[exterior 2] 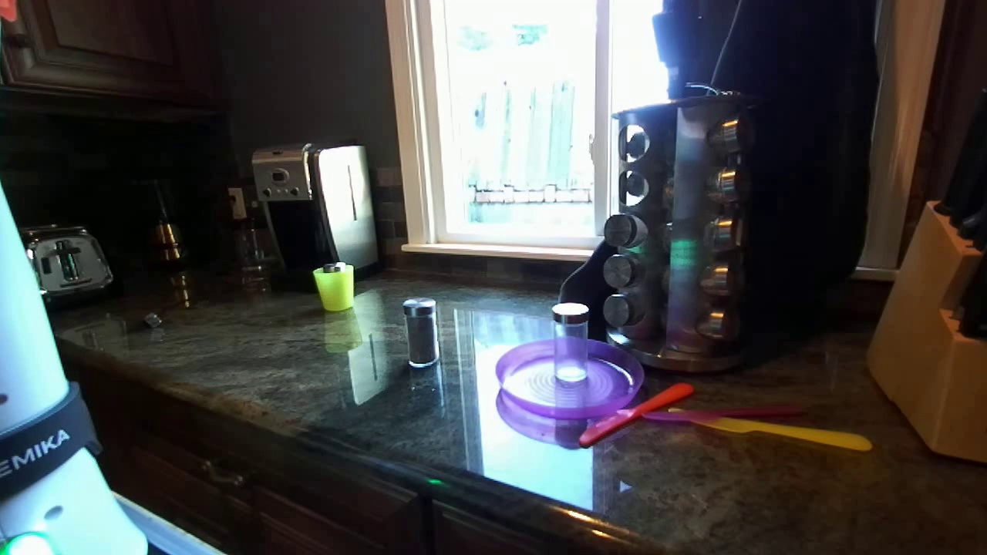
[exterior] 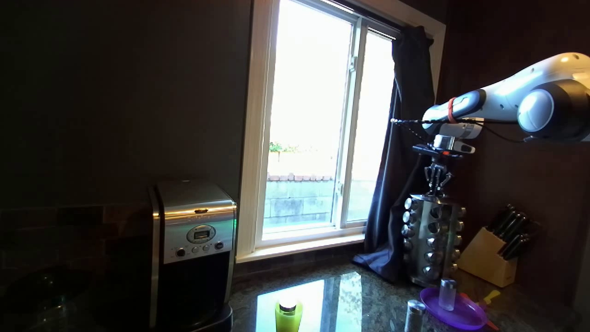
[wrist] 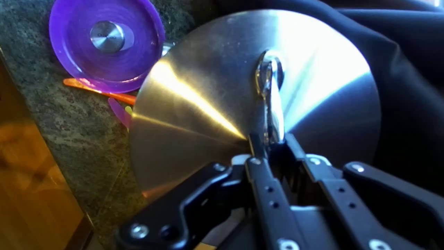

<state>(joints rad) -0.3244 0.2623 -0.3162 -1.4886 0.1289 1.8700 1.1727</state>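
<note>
Claw clamped on handle of rack, nr back edge of surface. Grip's done; rack's base is down, not lifted. 1 jar on plate, 2nd jar nr it on surface.

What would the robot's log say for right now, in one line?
state: gripper closed on metal handle | where: top of spice rack | nearby: purple plate, lidded jar upright on it | farther off: yellow-green cup

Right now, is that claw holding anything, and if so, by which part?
Yes, the spice rack: the gripper is closed on the metal handle on top, jaws on either side. One end of the handle is hidden behind the gripper.
</note>
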